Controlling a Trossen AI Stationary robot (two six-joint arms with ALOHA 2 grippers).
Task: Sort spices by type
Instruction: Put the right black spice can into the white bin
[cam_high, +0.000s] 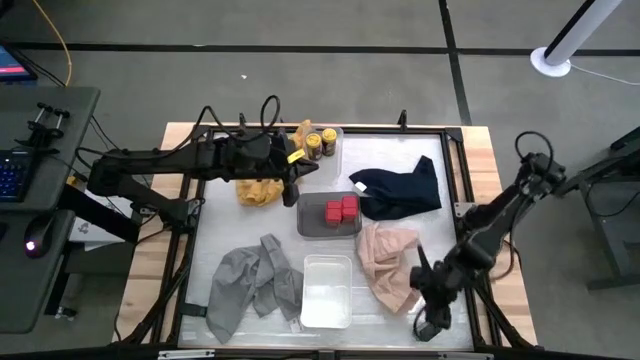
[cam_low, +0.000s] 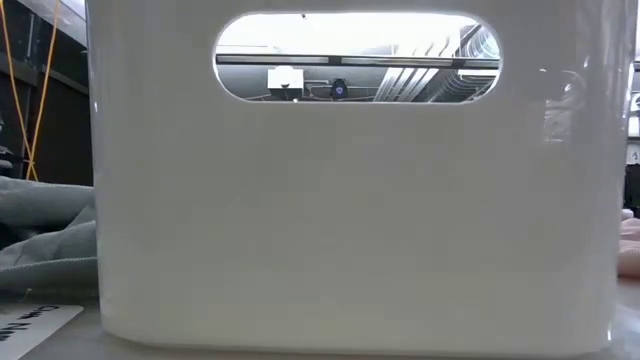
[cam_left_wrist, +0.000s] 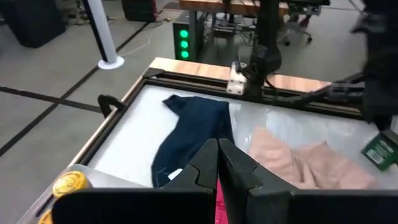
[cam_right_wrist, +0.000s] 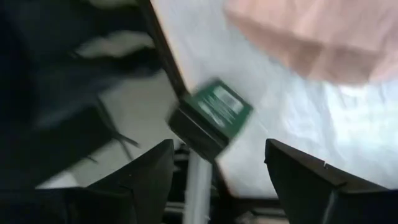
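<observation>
Surface (cam_high: 235, 225) is matte white, framed by a dark rail on light wood.

Soft crumpled cloths: yellow cloth (cam_high: 258, 190) beside the left arm, navy cloth (cam_high: 400, 188) right of centre, pink cloth (cam_high: 390, 262) below it, grey cloth (cam_high: 248, 285) at front left.

Rigid items: grey tray (cam_high: 312, 226) at centre holds the two red boxy tins (cam_high: 340, 209), touching each other. Clear tray (cam_high: 335, 150) at the back holds the two dark round jars (cam_high: 320, 143) with shiny yellow lids. A translucent white bin (cam_high: 327, 290) sits at front centre, rounded corners, slot handle seen in the low view.

Left gripper (cam_left_wrist: 217, 163) hovers over the clear tray's edge, fingers pressed together, holding nothing.

Right gripper (cam_right_wrist: 217, 162) hangs over the front right corner of the surface, fingers spread wide. A flat black tin with green label (cam_right_wrist: 211, 117) lies tilted at the rail there, beyond the fingers, not gripped.
</observation>
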